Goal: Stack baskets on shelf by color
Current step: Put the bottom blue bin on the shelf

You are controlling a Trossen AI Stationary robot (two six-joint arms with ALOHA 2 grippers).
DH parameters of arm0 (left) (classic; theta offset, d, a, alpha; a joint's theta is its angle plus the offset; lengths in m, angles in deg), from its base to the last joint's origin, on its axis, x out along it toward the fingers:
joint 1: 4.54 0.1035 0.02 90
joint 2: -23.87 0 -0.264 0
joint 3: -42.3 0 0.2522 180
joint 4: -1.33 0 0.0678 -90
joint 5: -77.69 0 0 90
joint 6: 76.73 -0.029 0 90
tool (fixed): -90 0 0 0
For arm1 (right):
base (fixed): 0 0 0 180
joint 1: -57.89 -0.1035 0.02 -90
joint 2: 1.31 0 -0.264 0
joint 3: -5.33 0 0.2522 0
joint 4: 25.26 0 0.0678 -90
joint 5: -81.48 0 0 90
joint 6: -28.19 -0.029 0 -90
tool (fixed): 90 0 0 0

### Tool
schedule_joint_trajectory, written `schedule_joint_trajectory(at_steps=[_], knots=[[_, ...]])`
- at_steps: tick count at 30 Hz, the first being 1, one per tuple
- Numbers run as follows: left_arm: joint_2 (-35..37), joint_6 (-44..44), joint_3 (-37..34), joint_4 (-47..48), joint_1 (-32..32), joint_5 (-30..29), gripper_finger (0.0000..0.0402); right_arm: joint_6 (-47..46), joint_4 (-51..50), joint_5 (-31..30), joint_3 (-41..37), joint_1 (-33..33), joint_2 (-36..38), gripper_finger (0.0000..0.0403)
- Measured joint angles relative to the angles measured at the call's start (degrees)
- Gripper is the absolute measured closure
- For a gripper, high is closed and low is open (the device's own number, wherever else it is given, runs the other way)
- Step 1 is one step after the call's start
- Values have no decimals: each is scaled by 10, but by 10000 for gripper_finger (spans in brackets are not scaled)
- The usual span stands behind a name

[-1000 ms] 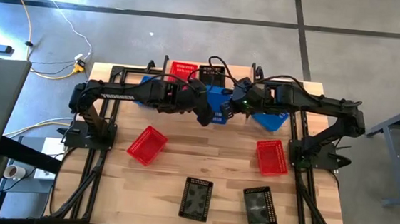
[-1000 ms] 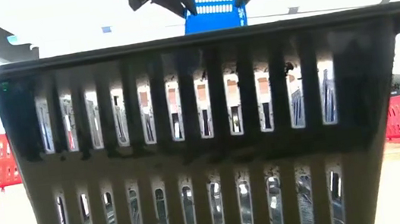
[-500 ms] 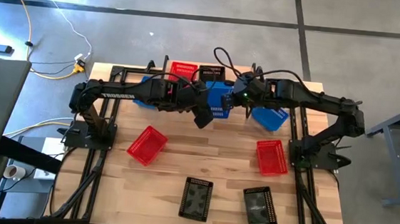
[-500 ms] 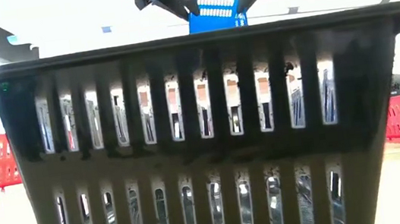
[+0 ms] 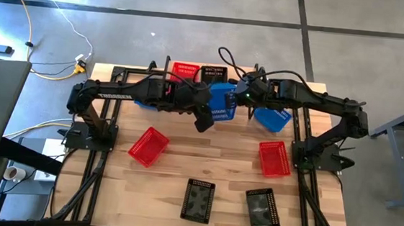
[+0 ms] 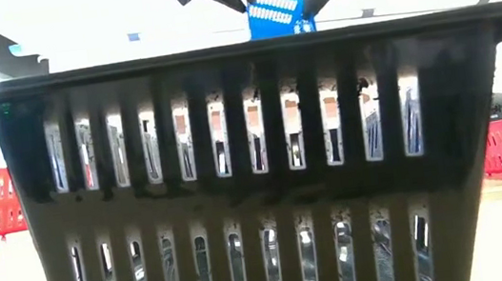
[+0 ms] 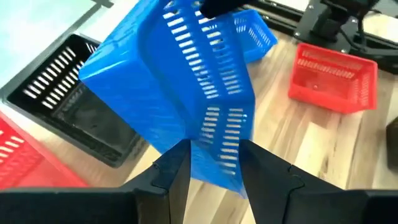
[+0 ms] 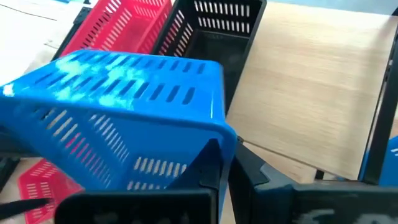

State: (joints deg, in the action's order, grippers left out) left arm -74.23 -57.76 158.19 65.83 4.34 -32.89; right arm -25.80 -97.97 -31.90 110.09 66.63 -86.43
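**A:** Seen from above, what is listed?

**B:** Blue basket (image 5: 221, 102), tilted, held up between both arms just in front of the shelf (image 5: 241, 74). On the shelf: one red basket (image 5: 184, 70), one black basket (image 5: 214, 73). On the table (image 5: 212, 164): a second blue basket (image 5: 271, 118) by the right arm, two red baskets (image 5: 148, 145) (image 5: 274, 158), two black baskets (image 5: 198, 199) (image 5: 262, 209) at the near edge.

**A:** Low view?

**B:** A black basket wall (image 6: 255, 169) fills most of it; above its rim, the blue basket hangs between two dark grippers.

**A:** Left wrist?

**B:** Left gripper (image 7: 214, 163): fingers parted, standing either side of the blue basket's slotted end wall; whether they press it, cannot tell.

**A:** Right wrist?

**B:** Right gripper (image 8: 225, 163): fingers pinched together on the blue basket's rim, at a corner. Behind it, the red and black baskets sit side by side on the shelf's light wood top.
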Motion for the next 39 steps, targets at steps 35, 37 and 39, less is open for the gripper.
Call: schedule_joint_trajectory(at_steps=[35, 37, 39], knots=[[104, -72, 0, 30, 24, 2, 275, 144, 1, 169, 0, 191, 89, 403], [104, -72, 0, 30, 33, 2, 275, 155, 1, 181, 0, 219, 91, 403], [104, -72, 0, 30, 43, 2, 275, 167, 1, 203, 0, 247, 91, 403]])
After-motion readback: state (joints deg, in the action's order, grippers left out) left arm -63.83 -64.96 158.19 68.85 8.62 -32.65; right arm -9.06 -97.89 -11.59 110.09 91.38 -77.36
